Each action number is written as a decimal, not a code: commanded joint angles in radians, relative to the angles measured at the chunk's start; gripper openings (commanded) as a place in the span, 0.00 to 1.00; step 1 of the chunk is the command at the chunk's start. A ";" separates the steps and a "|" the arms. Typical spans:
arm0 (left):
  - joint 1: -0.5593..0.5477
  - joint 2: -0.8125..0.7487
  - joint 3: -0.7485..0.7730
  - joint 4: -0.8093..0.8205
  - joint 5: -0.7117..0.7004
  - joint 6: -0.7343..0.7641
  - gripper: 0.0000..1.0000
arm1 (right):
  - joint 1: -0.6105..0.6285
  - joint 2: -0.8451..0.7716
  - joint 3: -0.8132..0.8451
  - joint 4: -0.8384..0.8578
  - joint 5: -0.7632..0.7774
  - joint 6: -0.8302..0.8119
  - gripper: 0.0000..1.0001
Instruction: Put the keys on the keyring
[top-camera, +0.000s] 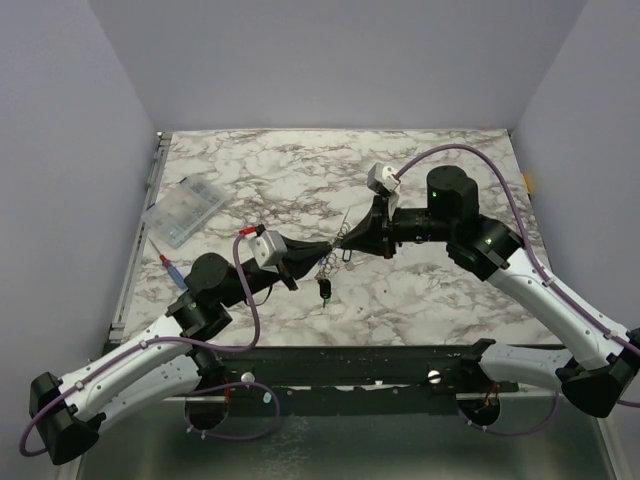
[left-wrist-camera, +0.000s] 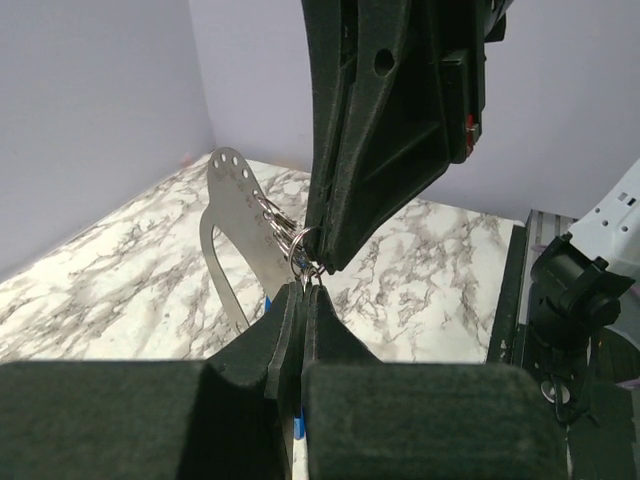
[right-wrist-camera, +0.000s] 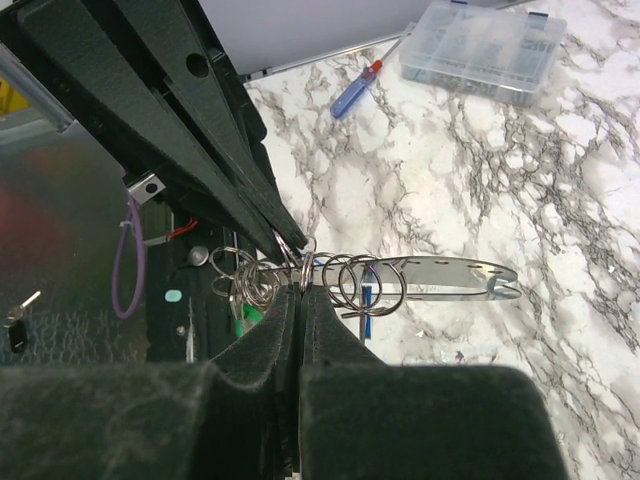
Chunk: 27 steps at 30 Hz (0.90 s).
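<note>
Both grippers meet above the middle of the table. The left gripper (top-camera: 322, 251) is shut on a thin wire keyring (left-wrist-camera: 303, 248), its fingertips (left-wrist-camera: 322, 300) pressed together around the wire. From the other side the right gripper (top-camera: 352, 243) is shut on the same cluster of rings (right-wrist-camera: 305, 262). Several silvery rings hang on a flat metal plate with holes (right-wrist-camera: 450, 275), also seen edge-on (left-wrist-camera: 235, 235). Among the keys, a dark-headed one (top-camera: 324, 291) dangles below the rings. A blue key (right-wrist-camera: 368, 300) and a green key head (right-wrist-camera: 245, 315) show behind the rings.
A clear plastic compartment box (top-camera: 184, 211) stands at the back left of the marble table (top-camera: 430, 300). A screwdriver with a blue and red handle (top-camera: 170, 266) lies near the left edge. Purple cables (top-camera: 470, 152) loop over both arms.
</note>
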<state>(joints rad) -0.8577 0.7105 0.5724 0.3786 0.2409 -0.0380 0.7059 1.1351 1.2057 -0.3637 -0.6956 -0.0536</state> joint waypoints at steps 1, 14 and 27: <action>0.004 -0.003 0.026 -0.038 0.092 0.046 0.00 | -0.005 -0.016 0.032 -0.001 -0.015 -0.007 0.01; 0.003 -0.110 0.008 -0.231 0.305 0.369 0.19 | -0.005 -0.018 0.041 0.000 0.025 0.034 0.01; 0.003 -0.112 0.028 -0.294 0.328 0.450 0.43 | -0.004 -0.017 0.048 -0.005 -0.037 0.034 0.01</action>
<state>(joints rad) -0.8532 0.6250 0.5762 0.1047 0.5781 0.3744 0.7029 1.1339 1.2098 -0.3801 -0.6975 -0.0193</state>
